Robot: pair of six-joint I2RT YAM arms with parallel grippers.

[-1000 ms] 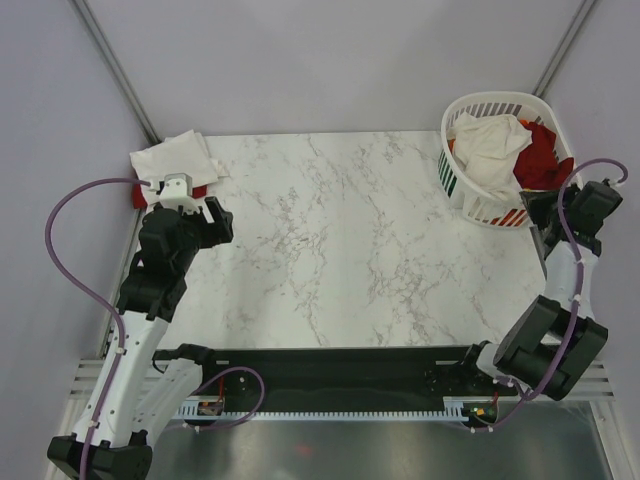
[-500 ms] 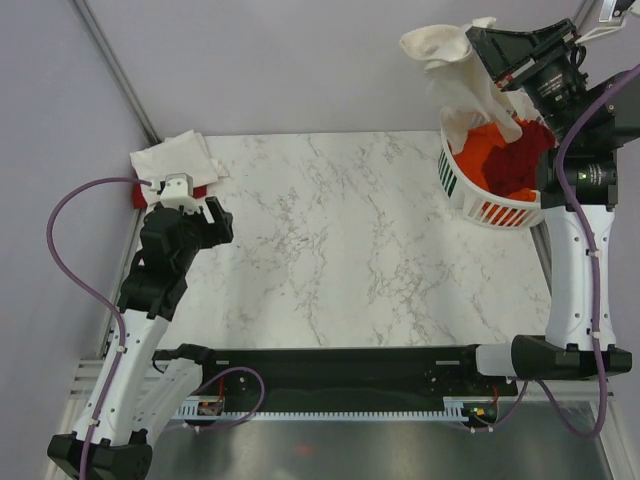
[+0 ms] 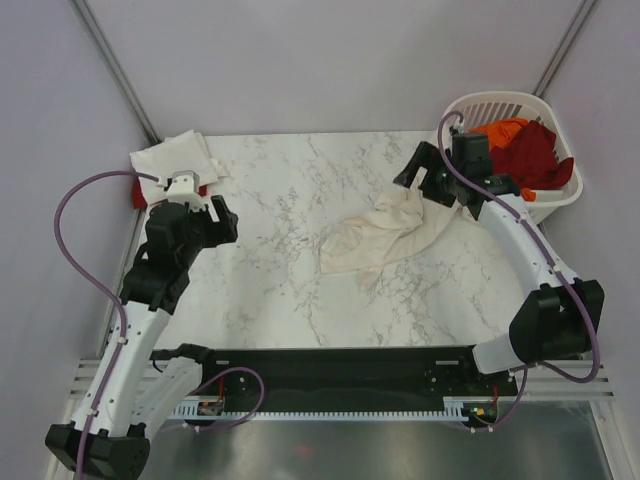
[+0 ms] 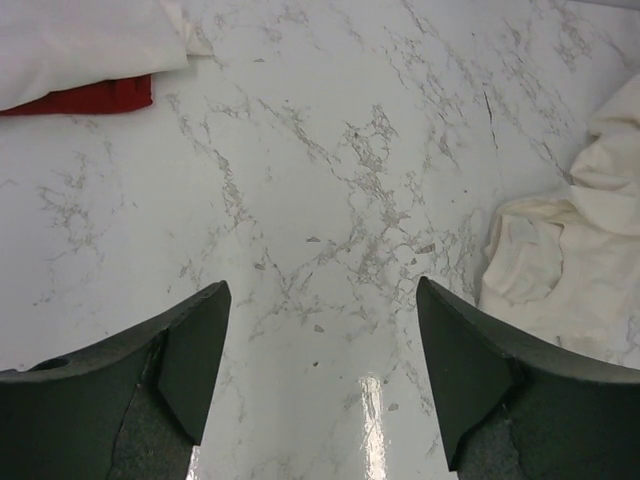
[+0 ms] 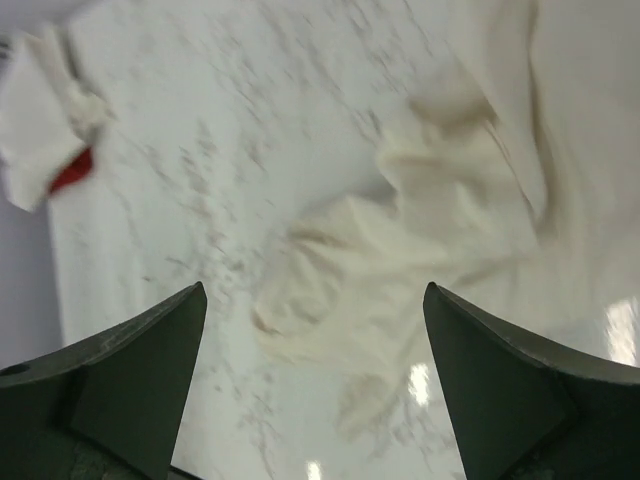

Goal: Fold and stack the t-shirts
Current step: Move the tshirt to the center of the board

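Crumpled cream-white cotton t-shirt (image 3: 385, 238) lies loose on the white marble-pattern table (image 3: 280, 290), right of centre. The right gripper (image 5: 312, 295) hangs over its far-right end, jaws spread wide, gripping nothing. Left gripper (image 4: 320, 290) likewise agape over bare marble near the far-left corner, where a folded cream-white t-shirt (image 3: 172, 157) sits on a red t-shirt (image 3: 138, 196); orange t-shirt (image 3: 500, 128) and dark maroon t-shirt (image 3: 535, 155) heaped in the white slatted plastic basket (image 3: 560, 195), far right.

Bare table (image 3: 270, 250) left open between folded stack (image 3: 175, 158) at far-left corner and cream shirt (image 3: 385, 238) crumpled right of centre, far-right corner blocked by basket (image 3: 497, 98).
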